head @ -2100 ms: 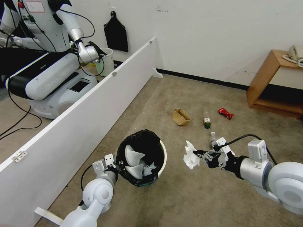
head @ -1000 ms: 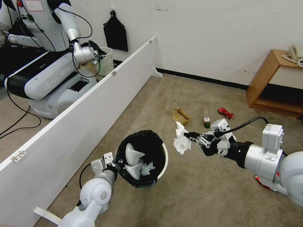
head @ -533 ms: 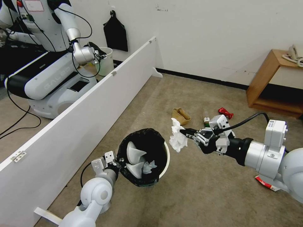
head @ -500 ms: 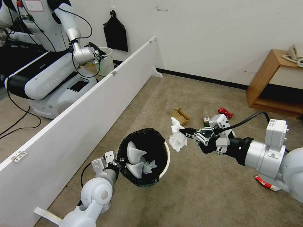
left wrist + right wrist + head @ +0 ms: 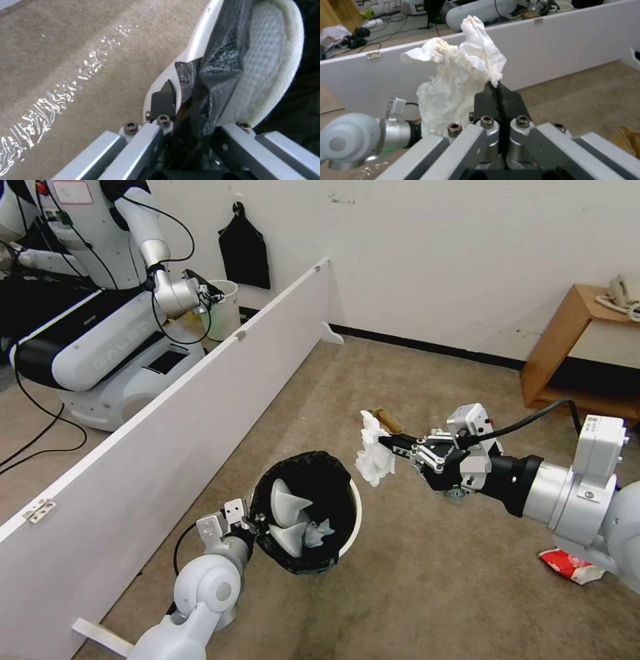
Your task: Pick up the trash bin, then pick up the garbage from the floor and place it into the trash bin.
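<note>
White crumpled tissue [image 5: 373,457] is pinched in the right gripper [image 5: 390,447], fingertips closed tight on one edge of the wad so the rest just hangs and flops off to the side. It's up in the air, near the trash bin [image 5: 351,513] but not over the opening yet, off to the bin's right and a bit beyond it. The right wrist view shows it best: the two black fingers [image 5: 508,100] are pressed together with only a thin bit of paper between them. That stuff weighs basically nothing and has zero stiffness, so I'd guess it swings with any quick move and could tear or slip out if it snags the rim. Grabbing a thick bunched part would hold better than a loose corner, and this grip looks like it's on a fairly thin fold. The left gripper [image 5: 248,527] is clamped on the near rim of the bin, one finger outside the white wall and one inside over the black bag [image 5: 313,473], holding the bin tilted off the carpet. The bin itself seems light and rigid, though the liner is slick, so the rim pinch could creep. Inside there are already two white slippers [image 5: 287,517] and some tissue scraps. On the floor a red-white snack packet [image 5: 572,565] lies near the right arm, and a tan paper bag [image 5: 387,420] peeks out just behind the held tissue.
</note>
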